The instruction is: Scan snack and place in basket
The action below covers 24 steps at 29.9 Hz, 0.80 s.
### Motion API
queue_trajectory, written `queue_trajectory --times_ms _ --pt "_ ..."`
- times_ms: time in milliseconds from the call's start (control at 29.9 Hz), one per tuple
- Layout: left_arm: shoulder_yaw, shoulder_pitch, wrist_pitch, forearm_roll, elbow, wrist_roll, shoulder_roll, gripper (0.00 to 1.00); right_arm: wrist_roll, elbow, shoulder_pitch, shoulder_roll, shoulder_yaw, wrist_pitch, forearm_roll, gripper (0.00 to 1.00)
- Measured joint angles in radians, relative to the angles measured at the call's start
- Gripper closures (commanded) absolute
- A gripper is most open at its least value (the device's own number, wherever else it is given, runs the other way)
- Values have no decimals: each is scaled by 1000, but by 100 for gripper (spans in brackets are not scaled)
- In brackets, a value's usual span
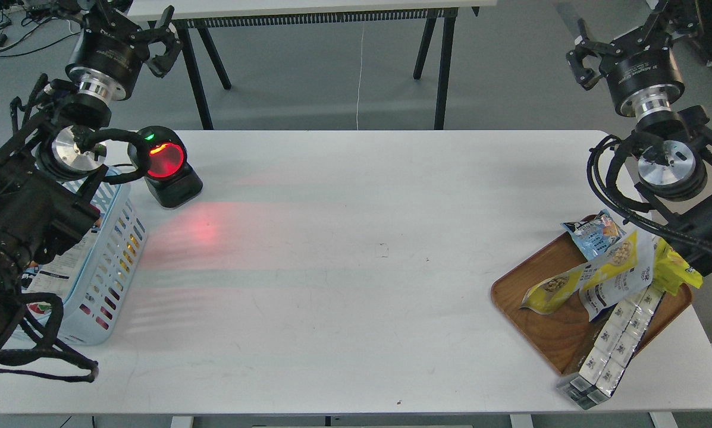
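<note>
The snack (620, 264), a yellow and white pouch with a dark print panel, leans among other packets on the brown wooden tray (540, 330) at the right. A similar pouch (549, 291) lies just left of it. The light blue slotted basket (115, 255) stands at the table's left edge, partly hidden by my left arm, with printed packets inside. My left gripper (164, 38) hangs open and empty high above the table's far left, behind the scanner. My right gripper (582, 53) is open and empty, raised beyond the far right corner, well above the tray.
A black scanner (165, 166) with a glowing red window stands beside the basket and casts red light on the white table (344, 255). The tray also holds a small blue packet (593, 233), a bright yellow packet (677, 270) and a long pack of white cartons (617, 345).
</note>
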Motion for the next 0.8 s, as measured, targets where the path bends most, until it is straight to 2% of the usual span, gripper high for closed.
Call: queue_trajectory --times_ms 367,601,801 --pt "8 -5 0 1 0 -1 1 0 -3 22 13 -32 -15 18 -33 1" --pt "13 -11 0 3 -1 3 6 0 -1 143 86 -122 -16 44 -414 1" --pt "14 -10 0 5 -1 5 6 0 -3 205 167 -138 -61 121 -740 1"
